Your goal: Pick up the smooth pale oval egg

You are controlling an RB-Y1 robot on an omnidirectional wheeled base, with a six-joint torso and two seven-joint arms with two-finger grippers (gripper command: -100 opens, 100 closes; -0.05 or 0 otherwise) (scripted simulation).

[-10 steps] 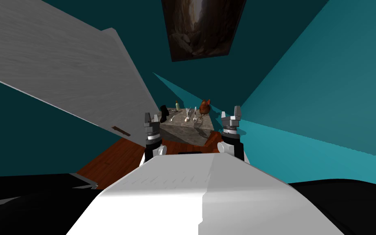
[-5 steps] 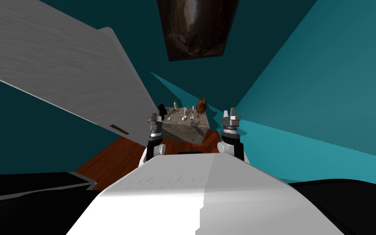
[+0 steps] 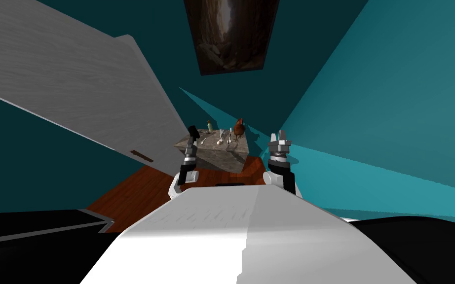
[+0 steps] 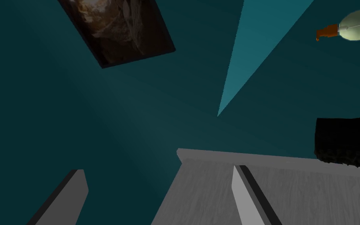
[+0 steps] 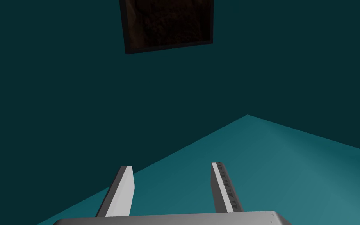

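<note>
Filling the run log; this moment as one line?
phase: reach | left gripper: open, at left edge of table | right gripper: open, right of table | egg: on table, not held

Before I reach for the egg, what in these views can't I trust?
Egg: head view, too small to tell from the cutlery beside it.
Bottle: left wrist view, cut off by the picture's edge.
Black object: left wrist view, cut off by the edge; what it is, unclear.
</note>
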